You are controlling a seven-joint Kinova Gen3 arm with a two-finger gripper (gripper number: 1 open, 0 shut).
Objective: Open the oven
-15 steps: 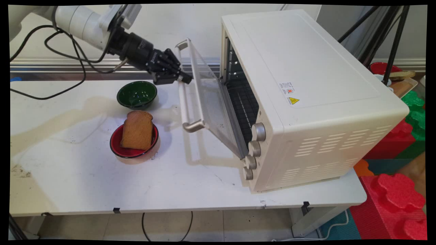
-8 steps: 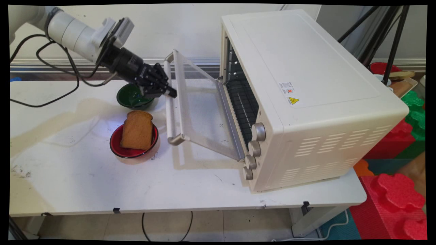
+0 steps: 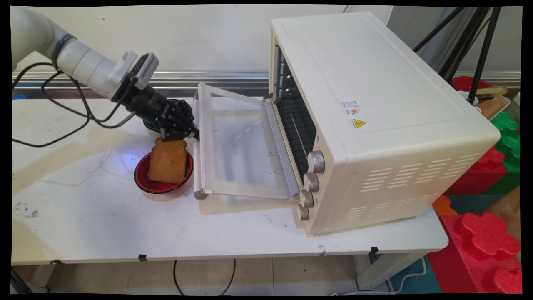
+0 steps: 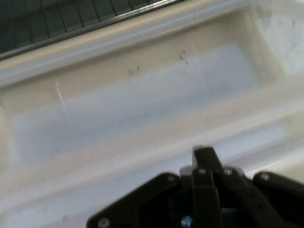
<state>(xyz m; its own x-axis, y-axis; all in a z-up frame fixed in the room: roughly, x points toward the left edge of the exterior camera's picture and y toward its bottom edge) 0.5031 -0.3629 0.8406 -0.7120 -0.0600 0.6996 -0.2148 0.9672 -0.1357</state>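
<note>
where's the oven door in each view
Main view: the oven door lies folded down at centre, between the toaster oven and the red bowl.
Hand view: it fills the frame, just ahead of the claw.
Shared landmark: the wire rack.

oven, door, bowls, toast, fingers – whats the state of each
oven: upright on the table, rack inside bare
door: open, dropped nearly flat
red bowl: upright, holds the toast
toast: leaning in the red bowl
green bowl: mostly hidden behind the arm
fingers: shut together at the door's handle
</note>
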